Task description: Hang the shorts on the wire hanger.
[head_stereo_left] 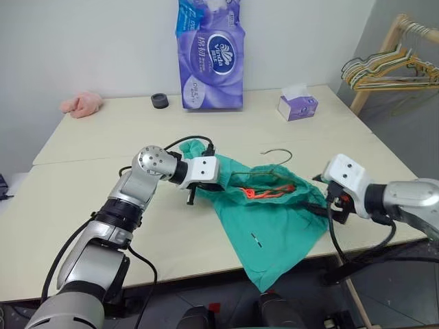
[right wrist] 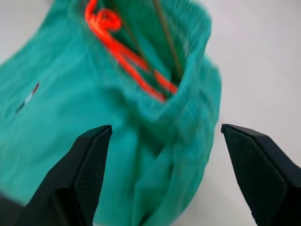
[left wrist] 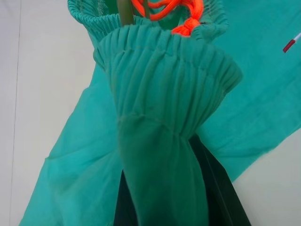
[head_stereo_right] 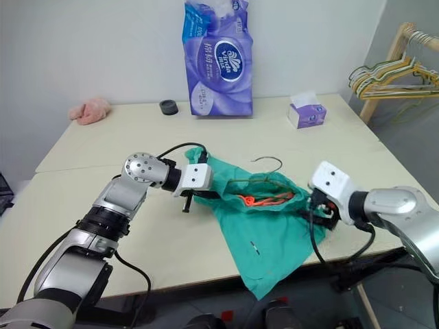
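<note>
Left end effector (head_stereo_left: 223,179) is clamped on the waistband of the shorts (head_stereo_left: 274,226), right end effector (right wrist: 164,174) has its fingers spread wide just off the other side — shorts lie on the worktop (head_stereo_left: 103,205) near its front edge, one leg drooping over. The wire hanger (head_stereo_left: 273,164) sits loosely inside the waistband, hook poking out toward the back, so any one-sided lift by the left could slide it out or skew it.

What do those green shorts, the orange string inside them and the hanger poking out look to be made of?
The shorts look like soft matte knit cloth, perhaps cotton: they crumple and the waistband gathers in fine ribs. The orange drawstring looks like braided cord, probably synthetic given its bright colour. The wire hanger appears to be thin metal wire: a slim, stiff curved hook.
</note>
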You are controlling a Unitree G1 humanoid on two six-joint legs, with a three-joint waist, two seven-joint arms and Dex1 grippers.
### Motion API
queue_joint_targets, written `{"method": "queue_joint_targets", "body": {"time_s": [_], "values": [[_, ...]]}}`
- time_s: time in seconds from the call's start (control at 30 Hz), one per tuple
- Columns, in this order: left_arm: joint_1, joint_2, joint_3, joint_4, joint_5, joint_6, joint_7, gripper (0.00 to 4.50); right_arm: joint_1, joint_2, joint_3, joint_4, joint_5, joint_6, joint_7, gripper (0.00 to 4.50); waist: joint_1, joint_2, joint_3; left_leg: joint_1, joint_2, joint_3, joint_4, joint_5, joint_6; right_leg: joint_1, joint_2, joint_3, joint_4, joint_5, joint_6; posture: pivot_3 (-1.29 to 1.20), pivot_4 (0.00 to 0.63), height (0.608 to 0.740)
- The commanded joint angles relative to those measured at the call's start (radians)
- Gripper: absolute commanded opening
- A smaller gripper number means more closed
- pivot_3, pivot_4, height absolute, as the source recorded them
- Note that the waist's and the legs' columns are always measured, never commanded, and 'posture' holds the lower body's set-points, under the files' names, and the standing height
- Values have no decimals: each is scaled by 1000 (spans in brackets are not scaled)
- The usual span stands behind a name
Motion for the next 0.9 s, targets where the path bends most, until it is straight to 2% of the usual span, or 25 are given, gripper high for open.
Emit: {"method": "queue_joint_targets", "body": {"time_s": [0.03,0.23,0.47,0.7,0.8,0.9], "values": [[-11,-4,7,-35,-23,-1,-7,19,19,4,-32,18,-34,-41,-6,3818,-1,0,0,0,0,0,0,0,0,0,0,0,0,0,0,-220,51,740],[-12,-8,5,-38,-23,-2,-24,19,-37,85,42,139,-93,-92,-19,3818,-6,0,0,1,0,0,0,0,0,0,0,0,0,0,0,-220,50,740],[-12,-11,12,-52,-35,4,-31,19,-142,130,196,306,-203,-192,64,3818,-6,0,0,0,0,0,0,0,0,0,0,0,0,0,0,-209,47,740],[1,-3,41,-99,-110,38,-67,19,-232,154,267,452,-267,-271,172,3818,-6,1,0,0,0,0,0,0,0,0,0,0,0,0,0,-202,46,740],[4,8,46,-108,-132,48,-84,19,-260,156,282,486,-269,-284,239,3207,-6,1,0,1,0,0,0,0,0,0,0,0,0,0,0,-190,46,740],[2,17,48,-104,-144,45,-94,14,-263,136,291,475,-262,-297,321,2300,-6,1,0,1,0,0,0,0,0,0,0,0,1,0,0,-186,46,740]]}}
